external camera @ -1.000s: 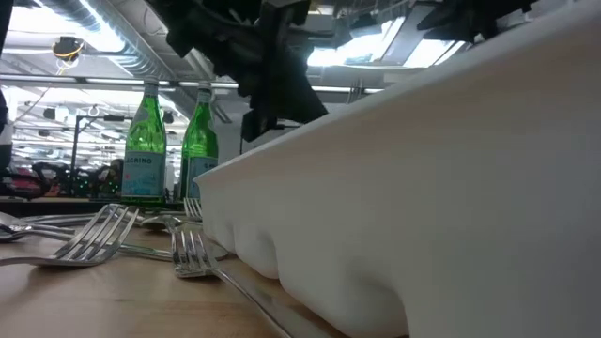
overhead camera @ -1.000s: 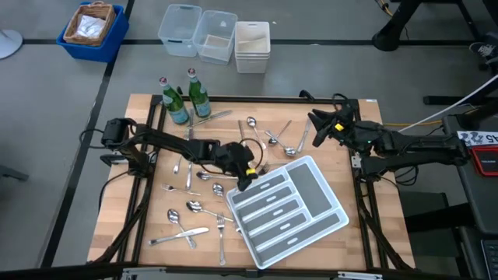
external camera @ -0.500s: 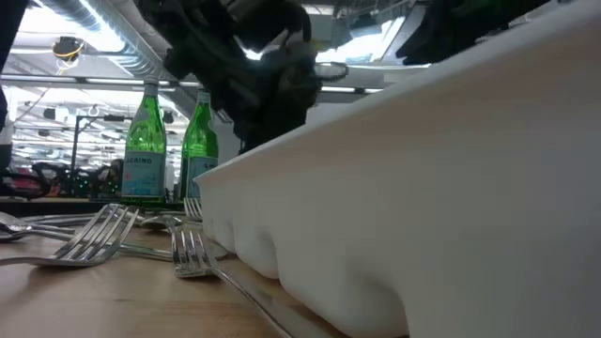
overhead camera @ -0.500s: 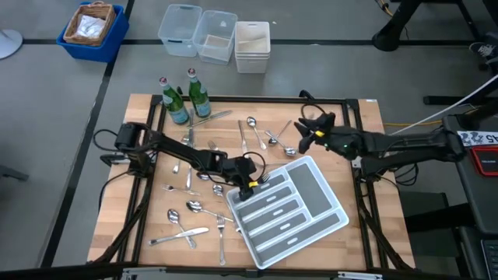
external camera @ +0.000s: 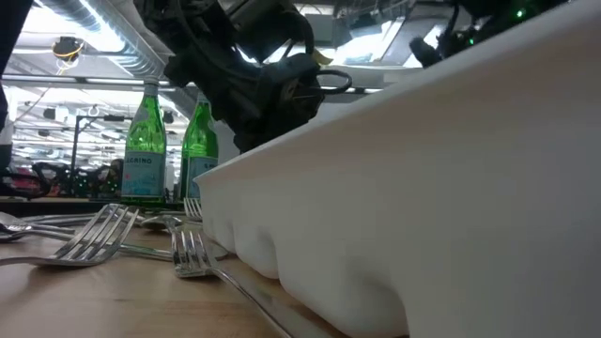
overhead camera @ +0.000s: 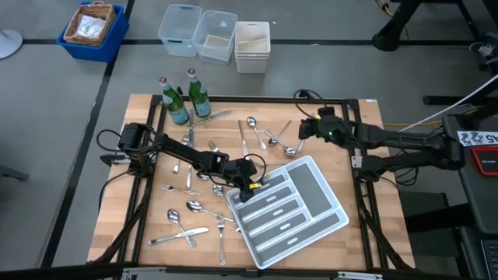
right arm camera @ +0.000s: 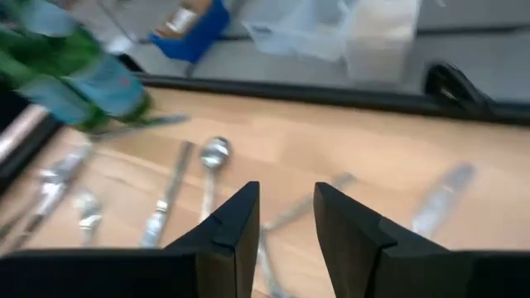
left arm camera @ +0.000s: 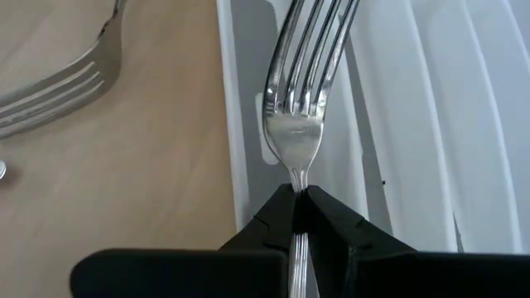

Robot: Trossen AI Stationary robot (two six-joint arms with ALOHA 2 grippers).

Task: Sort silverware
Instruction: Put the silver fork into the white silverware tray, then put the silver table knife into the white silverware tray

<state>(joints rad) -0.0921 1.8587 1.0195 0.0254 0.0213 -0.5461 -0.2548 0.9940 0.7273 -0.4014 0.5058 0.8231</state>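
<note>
The silverware lies scattered over the wooden table: spoons (overhead camera: 250, 124) at the far middle, and forks and a knife (overhead camera: 180, 235) at the near left. The white divided tray (overhead camera: 289, 210) sits askew at the near right. My left gripper (overhead camera: 252, 184) is shut on a fork (left arm camera: 302, 91) at the tray's far-left corner, the tines reaching over the tray's rim. My right gripper (overhead camera: 305, 131) hangs open above the spoons (right arm camera: 214, 153) at the far middle, with nothing between its fingers. My left gripper pinches the fork's slim neck (left arm camera: 296, 184), just behind the tines, between its two fingers. The fingers slant down from the table's left and lie along the fork. The tines point away from the gripper over the tray's outermost compartment (left arm camera: 248, 99); the fork is off the table.
Two green glass bottles (overhead camera: 175, 103) (overhead camera: 198, 93) stand at the table's far left. In the low view, forks (external camera: 94, 239) (external camera: 192, 253) lie just left of the tray's wall (external camera: 423, 207). Clear bins (overhead camera: 214, 35) and a blue basket (overhead camera: 92, 27) sit on the floor beyond the far edge.
My left gripper has sunk with the fork toward the tray's far-left corner, still shut on it. My right gripper has come down toward the spoons at the far middle, rolling its wrist, and has stayed open.
</note>
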